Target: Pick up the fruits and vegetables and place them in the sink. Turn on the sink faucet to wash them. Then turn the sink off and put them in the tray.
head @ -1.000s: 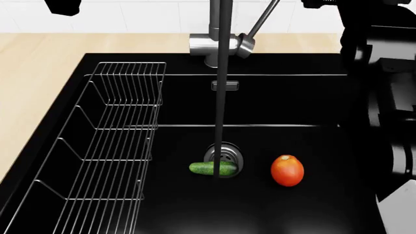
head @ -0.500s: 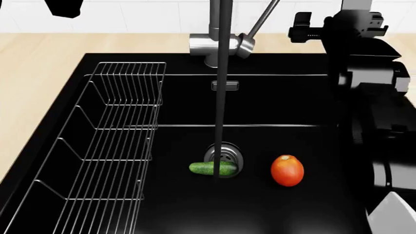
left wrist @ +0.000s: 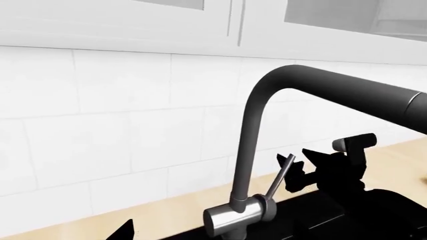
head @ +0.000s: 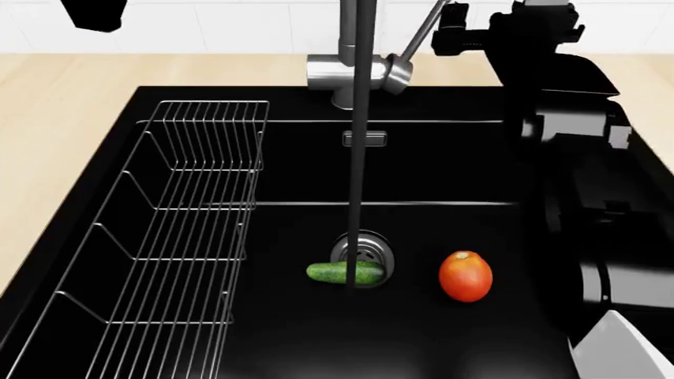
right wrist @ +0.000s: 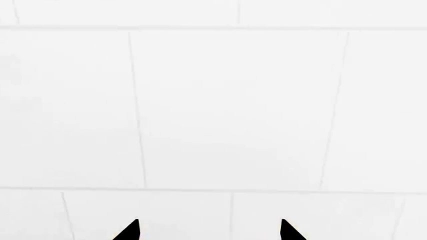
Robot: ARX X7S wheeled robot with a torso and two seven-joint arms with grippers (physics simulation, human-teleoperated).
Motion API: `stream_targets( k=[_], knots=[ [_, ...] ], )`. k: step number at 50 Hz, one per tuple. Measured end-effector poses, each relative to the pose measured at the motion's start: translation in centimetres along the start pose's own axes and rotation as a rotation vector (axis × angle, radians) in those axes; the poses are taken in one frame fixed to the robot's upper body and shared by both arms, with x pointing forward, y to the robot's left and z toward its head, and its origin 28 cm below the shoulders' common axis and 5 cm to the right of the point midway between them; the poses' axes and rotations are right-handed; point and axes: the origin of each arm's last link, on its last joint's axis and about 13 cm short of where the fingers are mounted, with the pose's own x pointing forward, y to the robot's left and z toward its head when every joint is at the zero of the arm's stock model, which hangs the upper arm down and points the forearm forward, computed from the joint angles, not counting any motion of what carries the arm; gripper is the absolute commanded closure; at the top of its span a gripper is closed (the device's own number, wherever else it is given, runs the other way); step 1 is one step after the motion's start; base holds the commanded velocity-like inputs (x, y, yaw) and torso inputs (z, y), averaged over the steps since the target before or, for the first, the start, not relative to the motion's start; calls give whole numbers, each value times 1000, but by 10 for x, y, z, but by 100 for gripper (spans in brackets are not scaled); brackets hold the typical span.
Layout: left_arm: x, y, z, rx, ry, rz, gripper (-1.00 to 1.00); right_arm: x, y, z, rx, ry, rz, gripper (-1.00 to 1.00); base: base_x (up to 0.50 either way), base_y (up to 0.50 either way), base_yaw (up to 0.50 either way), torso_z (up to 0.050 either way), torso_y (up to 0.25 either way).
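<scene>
A dark-green cucumber [head: 345, 273] lies on the floor of the black sink [head: 463, 166], beside the round drain [head: 365, 248]. The red-orange fruit [head: 466, 276] rests to its right. The steel sink faucet [head: 353, 73] stands at the back rim, its spout reaching over the basin. Its thin lever handle [head: 421, 33] tilts up to the right. My right gripper [head: 455, 33] is open right beside the lever, also seen as right gripper [left wrist: 303, 167] next to the lever handle [left wrist: 283, 175]. My left gripper [head: 95, 12] hangs open at the far left, empty. The tray is out of view.
A wire rack [head: 169, 237] runs along the sink's left side. Light wooden counter [head: 63, 118] surrounds the basin, and a white tiled wall [right wrist: 220, 110] rises behind the faucet. My right arm [head: 589, 197] covers the sink's right edge.
My right arm has swung left along the back of the sink, bringing its gripper up to the faucet's lever. The fruit, the cucumber and my left gripper have stayed put.
</scene>
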Motion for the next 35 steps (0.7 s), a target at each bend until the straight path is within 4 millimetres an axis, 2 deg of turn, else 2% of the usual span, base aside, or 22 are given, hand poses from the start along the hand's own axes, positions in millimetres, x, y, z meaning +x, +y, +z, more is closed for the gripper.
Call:
stream_targets(
  k=[24,35],
  knots=[
    [0,0,0,5,-4,-3,-100,4,19,11,14,-62,254,-100,0,0,0,0,0],
    [1,-1,1,7,-7,-9,-100,4,16,15,-36,-68,301,-100,0,0,0,0,0]
  ],
)
